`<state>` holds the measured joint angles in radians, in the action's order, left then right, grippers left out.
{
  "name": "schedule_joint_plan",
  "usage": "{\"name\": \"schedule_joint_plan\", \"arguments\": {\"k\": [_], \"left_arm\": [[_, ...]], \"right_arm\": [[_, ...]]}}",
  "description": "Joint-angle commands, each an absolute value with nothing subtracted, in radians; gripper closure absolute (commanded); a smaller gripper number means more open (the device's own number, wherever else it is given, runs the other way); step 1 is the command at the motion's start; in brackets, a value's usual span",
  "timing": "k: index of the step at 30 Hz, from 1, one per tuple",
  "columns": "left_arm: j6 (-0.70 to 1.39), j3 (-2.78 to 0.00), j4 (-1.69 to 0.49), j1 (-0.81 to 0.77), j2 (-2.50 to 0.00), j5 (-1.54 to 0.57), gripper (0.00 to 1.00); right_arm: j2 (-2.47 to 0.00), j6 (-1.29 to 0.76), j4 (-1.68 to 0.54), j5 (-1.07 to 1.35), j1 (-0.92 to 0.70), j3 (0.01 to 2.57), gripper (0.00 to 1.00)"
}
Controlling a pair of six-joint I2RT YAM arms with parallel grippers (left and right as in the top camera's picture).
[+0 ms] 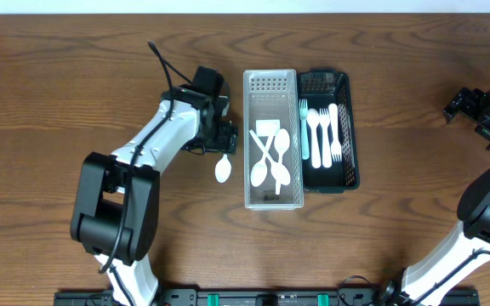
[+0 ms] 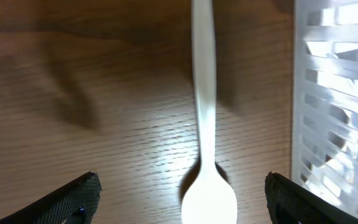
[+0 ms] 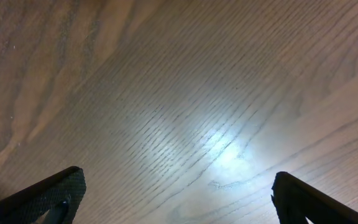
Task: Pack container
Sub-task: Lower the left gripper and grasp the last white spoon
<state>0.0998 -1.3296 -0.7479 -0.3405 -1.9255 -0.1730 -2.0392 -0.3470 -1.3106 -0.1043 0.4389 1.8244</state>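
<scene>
Spoon (image 2: 205, 124) blurred, bowl apparently edge-cropped

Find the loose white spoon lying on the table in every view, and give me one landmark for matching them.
Overhead: the white spoon lies just left of the white basket, bowl toward the picture's bottom.
Left wrist: centre, handle running up from the bowl at the bottom edge.
Right wrist: not in it, only bare table.
Shared landmark: the white basket, at the right edge of the left wrist view.
</scene>
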Motion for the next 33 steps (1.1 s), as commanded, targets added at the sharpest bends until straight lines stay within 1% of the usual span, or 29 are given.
{"name": "schedule_joint_plan", "arguments": {"k": [1, 5, 22, 33], "left_arm": [[0.087, -1.321, -0.746, -0.378, -1.940, -0.081, 0.13], [0.087, -1.321, -0.746, -0.404, -1.940, -0.024, 0.13], [0.110, -1.321, -0.716, -0.392, -1.945, -0.024, 0.13], [0.109, -1.321, -0.724, -0.372, -2.032, -0.025, 0.14]], "right_arm": [[-2.033, -0.336, -1.308, -0.107, 0.432, 1.824, 0.01], [-2.033, -0.336, -1.308, -0.108, 0.432, 1.824, 0.01], [-2.033, -0.336, -1.308, -0.108, 0.432, 1.824, 0.01], [-2.033, -0.336, -1.308, -0.108, 0.432, 1.824, 0.01]]}}
